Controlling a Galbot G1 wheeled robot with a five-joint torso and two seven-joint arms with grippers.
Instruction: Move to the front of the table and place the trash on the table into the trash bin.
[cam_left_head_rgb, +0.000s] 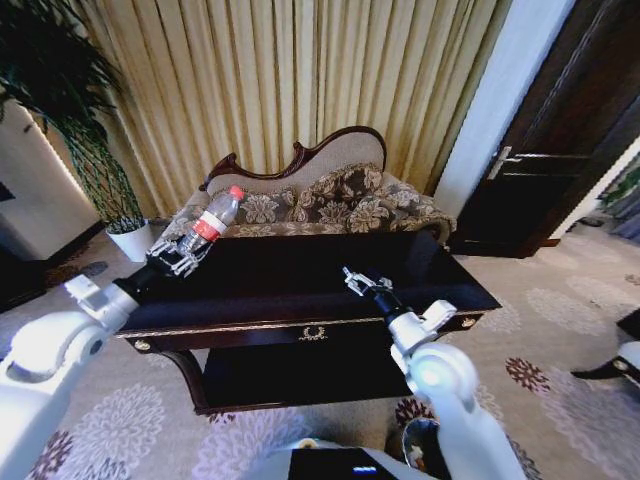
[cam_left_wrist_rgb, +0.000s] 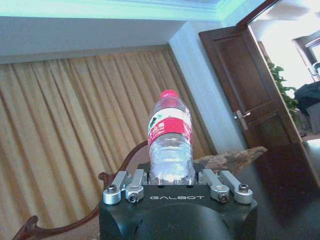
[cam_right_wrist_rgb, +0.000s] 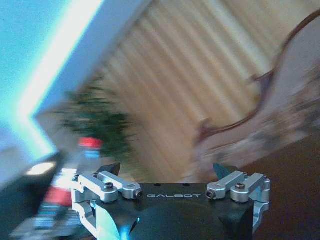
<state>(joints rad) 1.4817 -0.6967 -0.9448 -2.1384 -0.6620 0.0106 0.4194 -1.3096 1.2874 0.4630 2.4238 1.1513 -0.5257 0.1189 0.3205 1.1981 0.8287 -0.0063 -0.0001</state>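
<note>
left end effector (cam_left_head_rgb: 182, 258) grasping bottle (cam_left_head_rgb: 213, 222), red-white label | right end effector (cam_left_head_rgb: 352, 279) released | housing reads GALBOT

Head camera high above table (cam_left_head_rgb: 300, 275), wrist cameras low, facing curtains (cam_left_wrist_rgb: 75, 125)

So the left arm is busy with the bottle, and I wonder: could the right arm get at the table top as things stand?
Probably yes. The right gripper, fingers open and holding nothing, hangs well above the table, with nothing between them. The left gripper holds the bottle off to the far side, out of its way.
</note>
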